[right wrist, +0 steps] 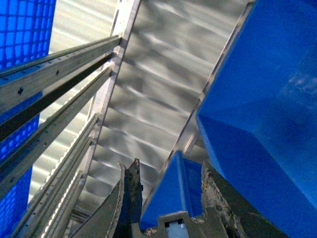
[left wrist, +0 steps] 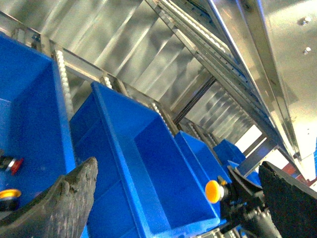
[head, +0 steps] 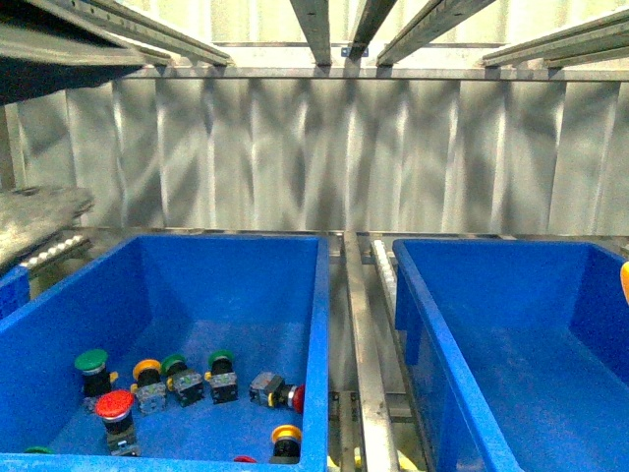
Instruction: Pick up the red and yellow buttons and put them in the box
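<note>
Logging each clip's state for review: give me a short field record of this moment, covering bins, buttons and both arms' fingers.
left bin: holds loose buttons with red, yellow and green caps
red buttons: one upright, one on its side
yellow buttons: two, the second nearer the front
right bin: no button seen inside
left fingers: open, empty
right fingers: appear to hold a yellow button by the right bin
</note>
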`<action>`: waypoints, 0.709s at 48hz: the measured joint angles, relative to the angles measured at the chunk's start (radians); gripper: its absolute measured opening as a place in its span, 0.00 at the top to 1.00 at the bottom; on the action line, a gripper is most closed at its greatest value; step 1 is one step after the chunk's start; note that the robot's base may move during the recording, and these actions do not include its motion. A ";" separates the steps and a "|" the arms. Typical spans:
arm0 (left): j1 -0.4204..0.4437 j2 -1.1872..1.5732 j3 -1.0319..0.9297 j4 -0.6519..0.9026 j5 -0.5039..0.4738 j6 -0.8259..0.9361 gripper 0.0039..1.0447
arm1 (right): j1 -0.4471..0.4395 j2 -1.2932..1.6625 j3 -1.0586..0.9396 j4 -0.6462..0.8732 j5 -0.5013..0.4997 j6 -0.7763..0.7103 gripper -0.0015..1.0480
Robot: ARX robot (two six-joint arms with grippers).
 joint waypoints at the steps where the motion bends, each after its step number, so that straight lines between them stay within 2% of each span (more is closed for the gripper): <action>1: 0.006 -0.037 -0.019 -0.025 0.003 0.010 0.07 | 0.008 -0.009 0.000 -0.006 0.009 -0.009 0.73; 9: 0.054 -0.436 -0.186 -0.359 0.060 0.113 0.07 | 0.063 -0.064 -0.010 -0.054 0.072 -0.067 0.73; 15: 0.130 -0.733 -0.272 -0.640 0.089 0.149 0.08 | 0.111 -0.089 -0.018 -0.071 0.113 -0.111 0.73; 16: 0.121 -0.774 -0.275 -0.695 0.010 0.185 0.10 | 0.123 -0.092 -0.018 -0.072 0.124 -0.122 0.73; 18: 0.078 -0.861 -0.281 -0.837 -0.254 0.317 0.20 | 0.146 -0.094 -0.019 -0.078 0.143 -0.142 0.73; 19: 0.091 -0.895 -0.299 -0.875 -0.342 0.395 0.26 | 0.158 -0.098 -0.022 -0.078 0.155 -0.150 0.73; 21: 0.183 -0.949 -0.364 -0.893 -0.385 0.532 0.36 | 0.176 -0.100 -0.024 -0.078 0.173 -0.167 0.73; 23: 0.239 -0.991 -0.420 -0.893 -0.402 0.607 0.44 | 0.195 -0.100 -0.026 -0.078 0.185 -0.177 0.73; 34: 0.260 -1.025 -0.453 -0.891 -0.394 0.701 0.79 | 0.251 -0.105 -0.031 -0.082 0.237 -0.225 0.73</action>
